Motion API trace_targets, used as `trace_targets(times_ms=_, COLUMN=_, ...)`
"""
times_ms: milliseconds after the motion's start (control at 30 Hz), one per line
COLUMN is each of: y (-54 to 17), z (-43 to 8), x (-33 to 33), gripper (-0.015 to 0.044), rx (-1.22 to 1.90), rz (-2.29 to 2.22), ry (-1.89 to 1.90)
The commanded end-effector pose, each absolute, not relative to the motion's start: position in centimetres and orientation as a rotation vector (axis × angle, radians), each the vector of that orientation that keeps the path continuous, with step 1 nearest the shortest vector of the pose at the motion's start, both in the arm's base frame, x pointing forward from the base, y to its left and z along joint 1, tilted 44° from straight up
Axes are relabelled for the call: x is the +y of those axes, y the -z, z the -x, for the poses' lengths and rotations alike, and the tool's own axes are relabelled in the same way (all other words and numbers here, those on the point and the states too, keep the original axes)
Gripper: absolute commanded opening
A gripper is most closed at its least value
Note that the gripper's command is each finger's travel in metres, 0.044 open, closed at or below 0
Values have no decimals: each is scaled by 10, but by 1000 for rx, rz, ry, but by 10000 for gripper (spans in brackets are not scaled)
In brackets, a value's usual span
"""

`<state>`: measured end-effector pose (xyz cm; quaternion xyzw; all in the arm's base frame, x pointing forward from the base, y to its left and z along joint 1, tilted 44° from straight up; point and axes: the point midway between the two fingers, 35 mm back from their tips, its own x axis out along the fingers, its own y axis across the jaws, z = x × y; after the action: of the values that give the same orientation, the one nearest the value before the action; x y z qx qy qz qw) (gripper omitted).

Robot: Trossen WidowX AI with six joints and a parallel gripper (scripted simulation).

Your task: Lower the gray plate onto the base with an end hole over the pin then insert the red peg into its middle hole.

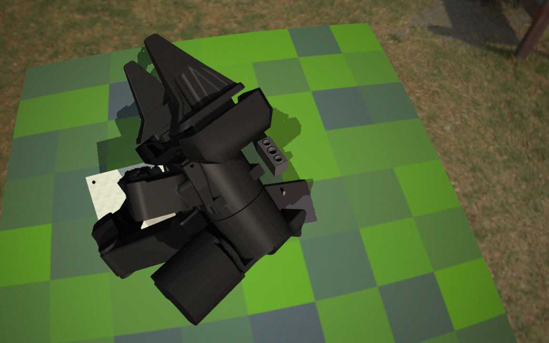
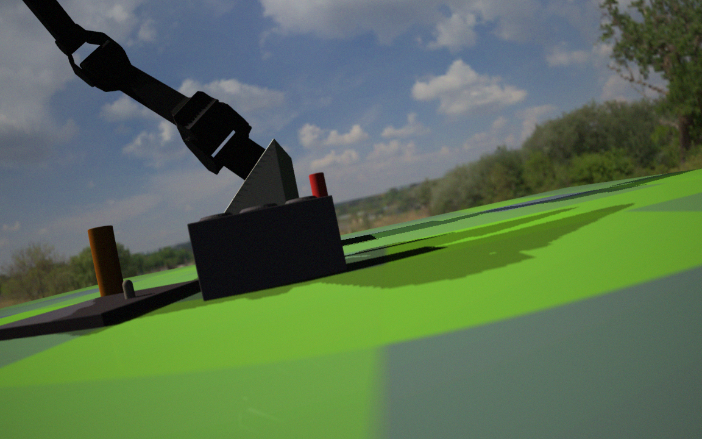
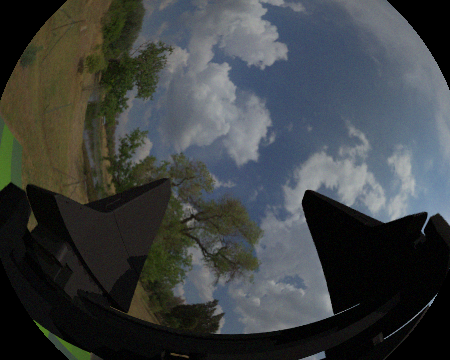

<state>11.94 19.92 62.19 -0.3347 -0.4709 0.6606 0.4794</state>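
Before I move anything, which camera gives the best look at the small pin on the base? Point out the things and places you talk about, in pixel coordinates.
The exterior view: it shows the pin [image 1: 283, 193] [image 2: 128, 289] side-on, standing up from the dark base [image 1: 310, 208] [image 2: 42, 322]. The top view shows it only as a small, pale nub. The wrist view doesn't show it.

Lit the tabletop [image 1: 468, 281] [image 2: 506, 381] [image 3: 5, 160] brightly, with crisp shadows at upper left and centre of the top view. Blurred the surrounding grass [image 1: 523, 127] softly there. Left the arm [image 1: 246, 208] [image 2: 148, 92] nearly black against bright clouds at upper left of the exterior view. Curved strongly toward black corners in the wrist view.
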Motion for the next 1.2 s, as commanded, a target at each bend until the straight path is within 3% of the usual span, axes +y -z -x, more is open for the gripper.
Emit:
trace_targets(times_ms=0, y=-622, z=-119, x=199, gripper=426, rx=-1149, rz=817, ry=-1612)
trace_targets(times_ms=100, y=-622, z=-138, x=206, gripper=440, rx=-1050, rz=706, ry=-1619)
trace_targets(times_ms=533, y=-559, z=-317, x=254, gripper=440, rx=-163, rz=-159, ry=-1423)
trace_targets(times_ms=867, y=-430, z=-432, x=268, gripper=440, rx=449, rz=-656, ry=-973)
trace_targets(times_ms=1167, y=-281, z=-482, x=252, gripper=440, rx=855, rz=-928, ry=-387)
